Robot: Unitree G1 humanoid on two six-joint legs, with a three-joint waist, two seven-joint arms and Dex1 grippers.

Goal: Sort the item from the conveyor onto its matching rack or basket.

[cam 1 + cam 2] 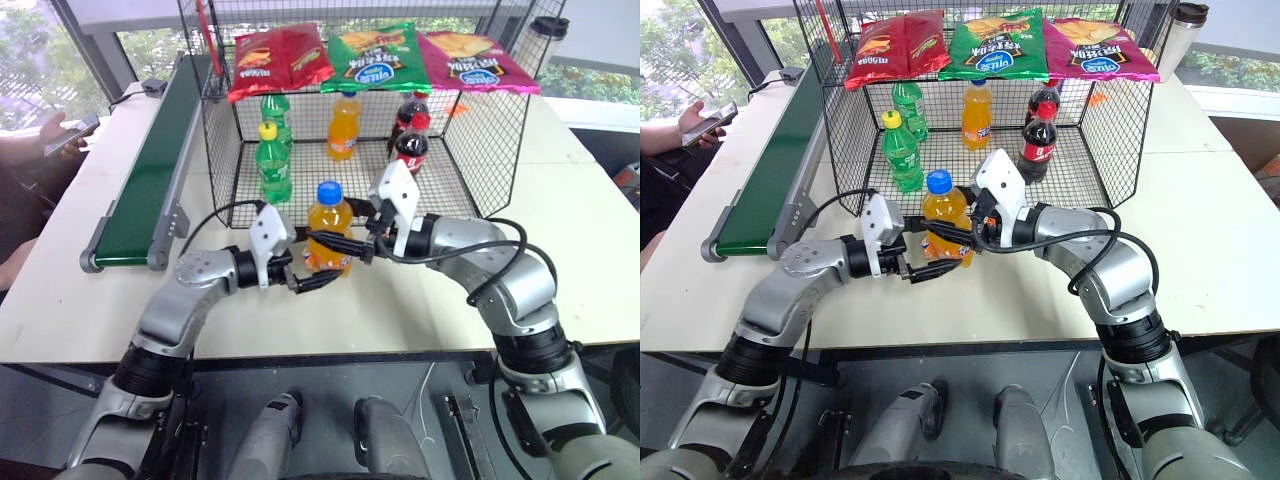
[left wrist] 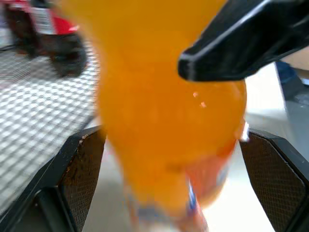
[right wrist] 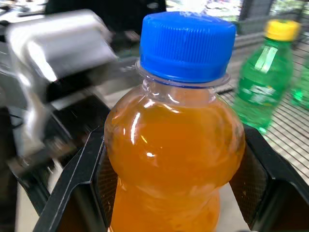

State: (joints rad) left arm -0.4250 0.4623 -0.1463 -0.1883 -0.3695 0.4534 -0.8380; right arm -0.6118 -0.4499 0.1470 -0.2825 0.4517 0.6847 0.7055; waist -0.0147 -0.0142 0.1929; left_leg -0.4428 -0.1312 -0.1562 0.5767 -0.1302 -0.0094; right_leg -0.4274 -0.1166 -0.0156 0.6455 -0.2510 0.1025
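Bottle (image 1: 329, 236) held upright over the table (image 1: 60, 300), just in front of the cage (image 1: 470, 160). Right gripper (image 1: 352, 243) fingers clamp its upper body; left gripper (image 1: 312, 276) fingers spread open around the label. Advice: withdraw left clear first, then carry the bottle in beside the other orange (image 1: 343, 127).

Little can be read here. The green snack bag (image 1: 375, 55) lying across the top of the black wire cage (image 1: 480, 150) carries a blue oval logo with white lettering, printed upside down to these views and too small to spell out. The red snack bag (image 1: 280, 60) and the pink snack bag (image 1: 472, 60) beside it also bear upside-down brand words that stay illegible. The orange soda bottle (image 1: 328, 232) has an orange-blue label whose print cannot be made out.
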